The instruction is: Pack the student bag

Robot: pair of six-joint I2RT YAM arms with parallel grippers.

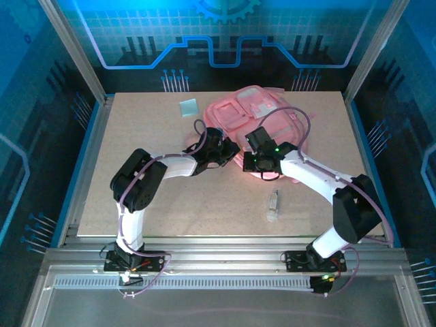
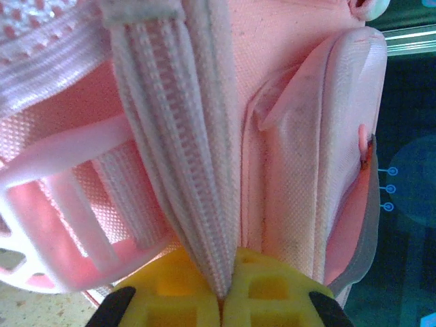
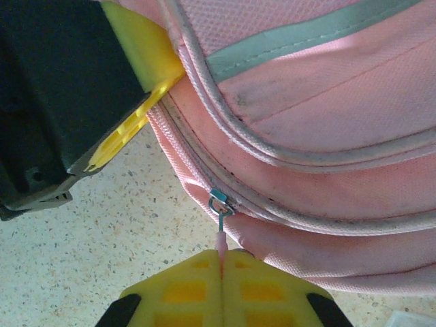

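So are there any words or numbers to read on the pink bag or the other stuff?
No text can be read. The whitish patch on the student bag is too small and blurred to tell if it carries print. The pale square and the small clear item show no readable marks.

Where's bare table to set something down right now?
Free: far-left table corner, between pale square and left arm; near-centre strip from that arm to the clear item. Crowded: around the backpack, back centre-right.
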